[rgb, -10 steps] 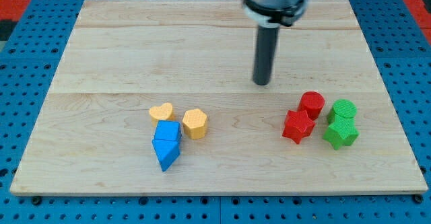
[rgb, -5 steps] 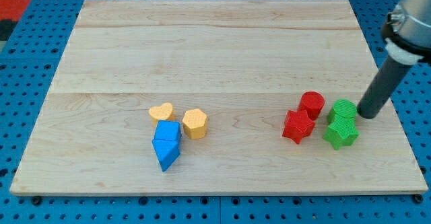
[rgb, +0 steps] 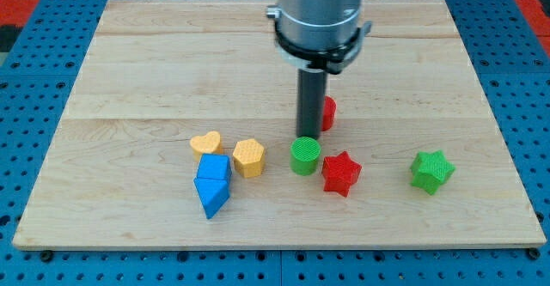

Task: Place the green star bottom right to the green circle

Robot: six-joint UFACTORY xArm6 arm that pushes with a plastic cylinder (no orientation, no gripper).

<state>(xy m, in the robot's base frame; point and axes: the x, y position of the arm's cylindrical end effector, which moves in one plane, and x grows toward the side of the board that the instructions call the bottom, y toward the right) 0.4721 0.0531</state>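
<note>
Rod straight down the middle of the wooden board (rgb: pixel 129 71), and my tip (rgb: pixel 307 136) sat right at the top edge of the green circle block (rgb: pixel 304 155), touching or very nearly so. No jaws on this arm, just the bare dark rod, so nothing was clasped. A red cylinder block (rgb: pixel 328 112) peeked out from behind the rod on the view's right, mostly hidden. Just right of the green circle, and a touch lower, lay the red star block (rgb: pixel 341 173), close beside it. The green star block (rgb: pixel 431 171) stood well apart, far out to the view's right of the circle and slightly lower. Over on the left: yellow heart block (rgb: pixel 205 143), yellow hexagon block (rgb: pixel 248 157), and two blue blocks (rgb: pixel 212 184) stacked tight beneath the heart, shapes hard to call.
</note>
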